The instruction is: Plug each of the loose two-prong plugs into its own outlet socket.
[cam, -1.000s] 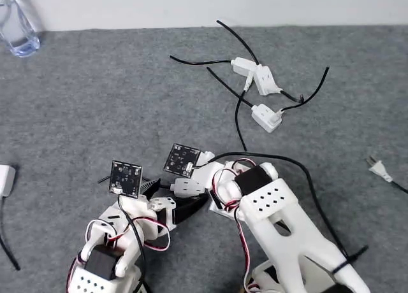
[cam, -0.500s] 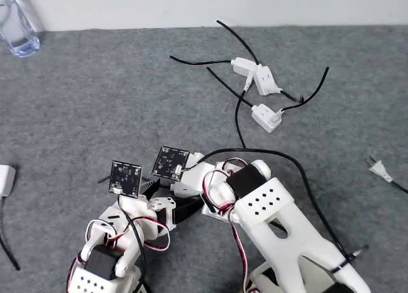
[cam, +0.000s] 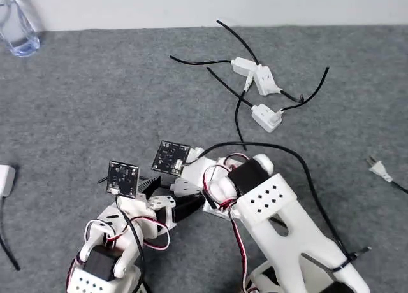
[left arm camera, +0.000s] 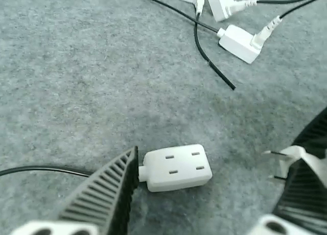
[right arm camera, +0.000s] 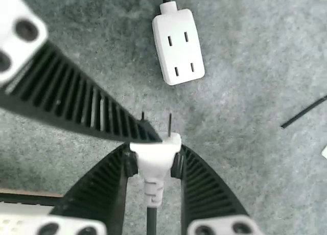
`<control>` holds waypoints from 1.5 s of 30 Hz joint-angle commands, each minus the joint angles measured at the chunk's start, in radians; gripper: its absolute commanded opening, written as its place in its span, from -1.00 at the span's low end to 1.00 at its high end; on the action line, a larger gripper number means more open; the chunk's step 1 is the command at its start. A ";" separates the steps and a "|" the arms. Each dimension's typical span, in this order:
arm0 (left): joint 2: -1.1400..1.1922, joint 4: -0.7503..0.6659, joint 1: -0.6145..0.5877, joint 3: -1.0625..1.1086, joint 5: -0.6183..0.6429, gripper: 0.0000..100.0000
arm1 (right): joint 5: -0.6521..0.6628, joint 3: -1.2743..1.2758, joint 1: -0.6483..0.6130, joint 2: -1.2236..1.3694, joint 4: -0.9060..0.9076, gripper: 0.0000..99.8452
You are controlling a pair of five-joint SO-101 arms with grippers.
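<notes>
A white two-prong plug (right arm camera: 153, 169) is clamped in the right gripper (right arm camera: 152, 159), its prongs pointed at the white outlet socket (right arm camera: 178, 46), which is laid flat on the grey mat (right arm camera: 265, 51) just ahead, apart from them. The left gripper (left arm camera: 217, 161) is spread apart, with the socket lying just beside one finger.

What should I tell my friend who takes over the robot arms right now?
Right gripper: shut on a white plug, prongs aimed at the near outlet block, not yet in.
Left gripper: open, holding nothing, over that block.
Done, it seems: the farthest outlet and the middle outlet each hold a plug.
Left: seat the held plug, then fetch the loose plug lying far off to the right.
</notes>
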 commanded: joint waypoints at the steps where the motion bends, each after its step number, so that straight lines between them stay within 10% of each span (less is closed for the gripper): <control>1: -0.009 -0.006 0.003 -0.007 0.002 -0.16 | -0.009 -0.106 -0.010 -0.033 0.024 -0.99; 45: -0.009 0.006 0.003 -0.007 0.000 -0.16 | -0.046 -0.229 -0.004 -0.031 0.036 -0.99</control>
